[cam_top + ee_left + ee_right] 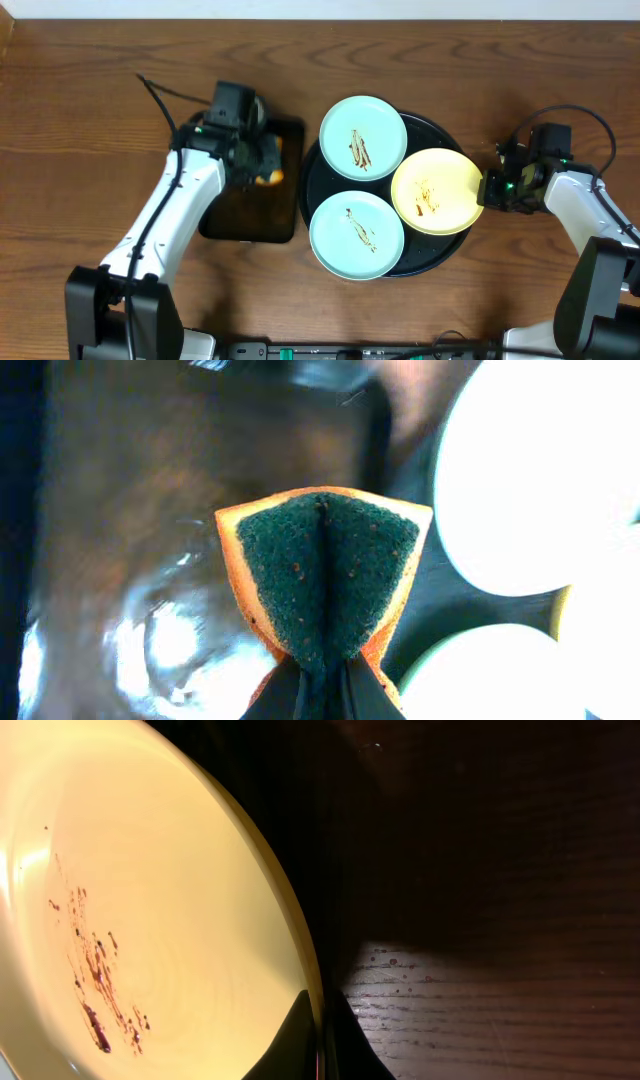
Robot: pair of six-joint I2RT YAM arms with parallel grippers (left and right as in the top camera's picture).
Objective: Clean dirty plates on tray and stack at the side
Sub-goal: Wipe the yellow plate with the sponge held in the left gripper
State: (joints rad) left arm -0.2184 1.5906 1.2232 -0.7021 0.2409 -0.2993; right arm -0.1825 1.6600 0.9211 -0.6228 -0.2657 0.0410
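Sponge in tightly closed left pincer

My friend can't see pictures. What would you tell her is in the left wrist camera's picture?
The left pincer pinches a sponge so it creases down the middle, its dark green scrubby side facing the camera and its orange edges showing. Behind it lies a shiny dark tray, and bright pale plates glow at the right.

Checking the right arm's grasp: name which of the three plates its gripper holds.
The pale yellow plate: the right gripper pinches its rim. The upper mint-blue plate and the lower mint-blue plate lie untouched.
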